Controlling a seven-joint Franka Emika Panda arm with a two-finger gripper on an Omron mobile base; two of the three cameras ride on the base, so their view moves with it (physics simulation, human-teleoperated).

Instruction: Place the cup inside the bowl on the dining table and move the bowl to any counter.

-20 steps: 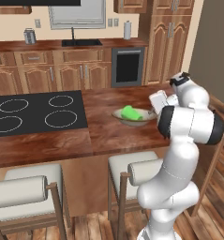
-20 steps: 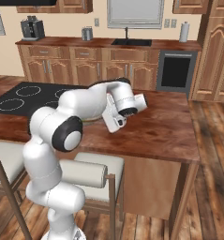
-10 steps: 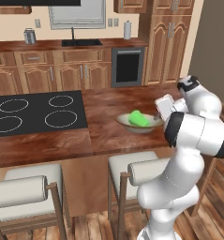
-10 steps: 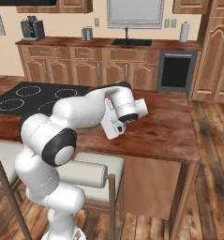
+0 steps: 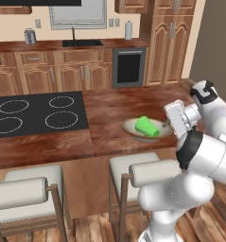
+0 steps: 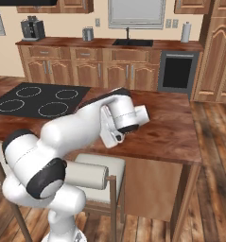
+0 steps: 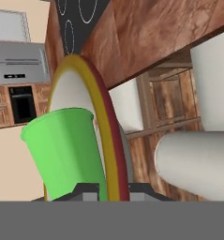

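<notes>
Green is what I lock onto first: the cup [image 5: 147, 126] lies tipped on its side inside the bowl [image 5: 133, 130], so the first half of the job looks finished to me. The bowl sits near the front right edge of the dining table [image 5: 109, 106], to the right of the black cooktop [image 5: 36, 112], with a white-cushioned stool [image 5: 133, 163] below that edge.

My end effector [image 5: 168, 124] is at the bowl's right side, on the arm's side of it. From the hand camera, the rim [image 7: 111, 140] runs straight down between the two finger tips, one on the inside beside the cup [image 7: 66, 150] and one on the outside, so I read it as pinched narrowly on the bowl's rim.

What the next move turns on: the bowl stretches away from the end effector toward the cooktop, held by one edge only, its weight out beyond the grip. The wall counter [image 5: 53, 46] with the sink lies well apart, across the floor behind the island. I judge a level carry matters, since the loose cup could roll out if the far edge dips.
</notes>
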